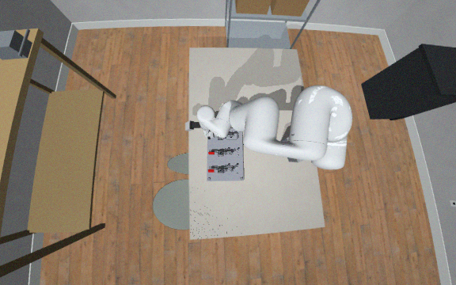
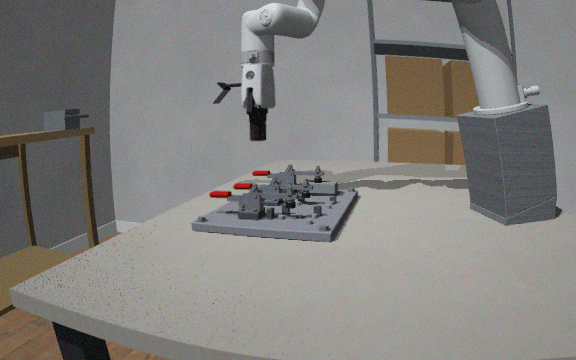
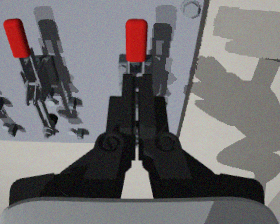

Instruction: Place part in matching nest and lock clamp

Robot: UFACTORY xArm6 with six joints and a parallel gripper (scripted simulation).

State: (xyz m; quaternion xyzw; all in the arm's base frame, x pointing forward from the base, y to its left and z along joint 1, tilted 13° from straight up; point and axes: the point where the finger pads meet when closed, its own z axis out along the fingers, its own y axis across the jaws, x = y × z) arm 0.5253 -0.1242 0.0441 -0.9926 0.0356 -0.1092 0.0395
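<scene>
Wrist alone shows end effector (image 3: 136, 106) pinched empty.

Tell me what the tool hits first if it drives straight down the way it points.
Most likely the red handle of the far clamp: the shut, empty tool hangs well above the fixture, fingertips lined up just short of that handle. Depth is unclear, so it might land on the clamp linkage instead.
</scene>
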